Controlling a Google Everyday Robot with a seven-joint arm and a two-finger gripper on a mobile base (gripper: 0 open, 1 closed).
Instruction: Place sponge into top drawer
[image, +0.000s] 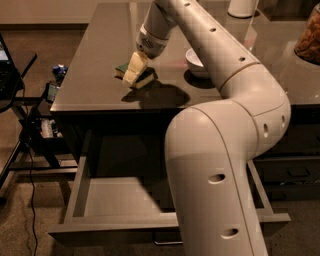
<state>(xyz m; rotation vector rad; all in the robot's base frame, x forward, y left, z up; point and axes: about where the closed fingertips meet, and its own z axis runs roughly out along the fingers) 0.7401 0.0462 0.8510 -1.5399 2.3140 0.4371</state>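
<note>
The sponge (141, 77), dark green top over pale yellow foam, lies on the grey countertop (95, 60) near its front edge. My gripper (133, 71) reaches down from the arm onto the sponge, its pale fingers (135, 66) over the sponge's middle. The top drawer (120, 202) is pulled open below the counter, with a flat grey floor and low sides. My arm's large white elbow hides most of its right half. A metal loop handle (167, 243) shows under the drawer's front.
A white bowl (196, 61) sits on the counter right of the sponge. A white container (242, 7) stands at the back. A jar (308, 35) stands at the far right. A stand with cables and small items (47, 95) is on the floor left of the cabinet.
</note>
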